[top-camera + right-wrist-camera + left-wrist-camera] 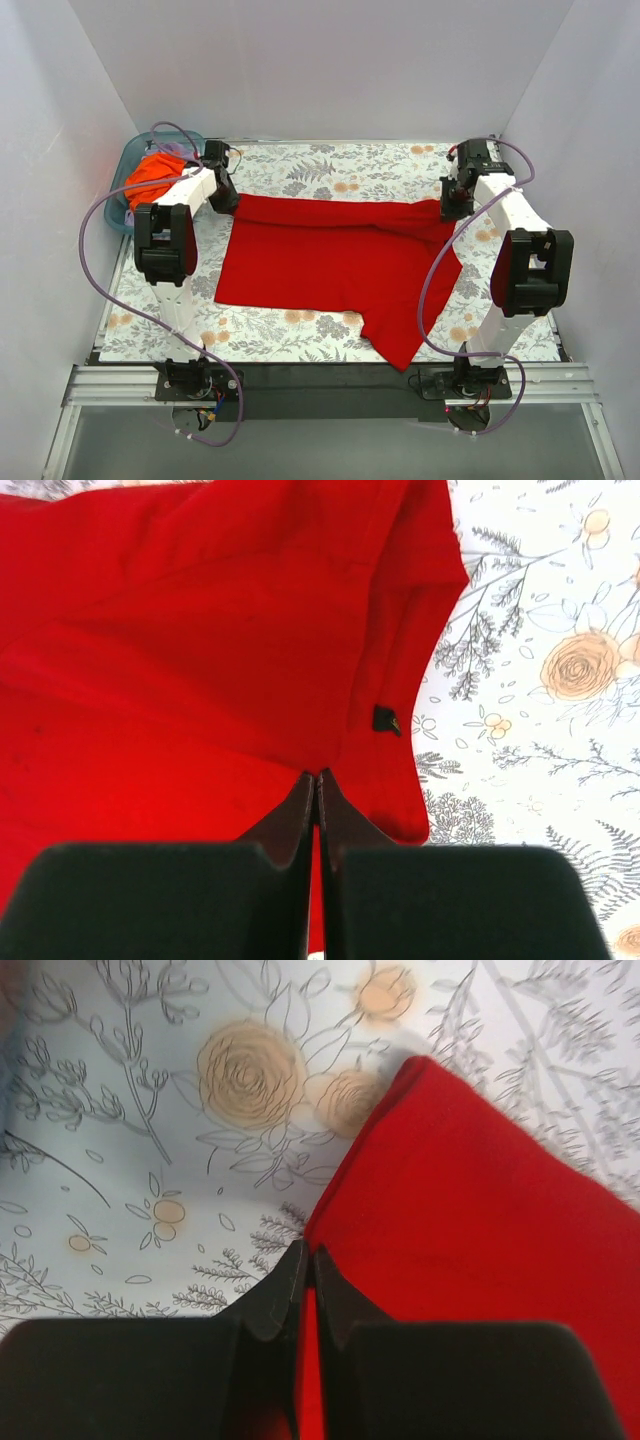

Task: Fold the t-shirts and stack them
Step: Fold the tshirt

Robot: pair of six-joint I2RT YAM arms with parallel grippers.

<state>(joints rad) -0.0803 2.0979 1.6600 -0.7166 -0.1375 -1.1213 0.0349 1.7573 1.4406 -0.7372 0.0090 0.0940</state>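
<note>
The red t-shirt [330, 260] lies spread across the middle of the floral bench [330, 170], one part trailing towards the near edge. The left pincer [306, 1270] is closed on the shirt's far left corner, and the right pincer [316, 790] is closed on its far right edge. The orange t-shirt [150, 175] sits bunched in the teal bin [135, 155] at the far left corner.

The red t-shirt [330, 255], soft matt cloth, is lying creased on the smooth flower-printed surface [300, 170]; at upper left the orange t-shirt [150, 175], same matt cloth, is bunching in a smooth teal plastic bin [133, 152]. Dull silver metal rails [330, 392] are edging the bottom.
</note>
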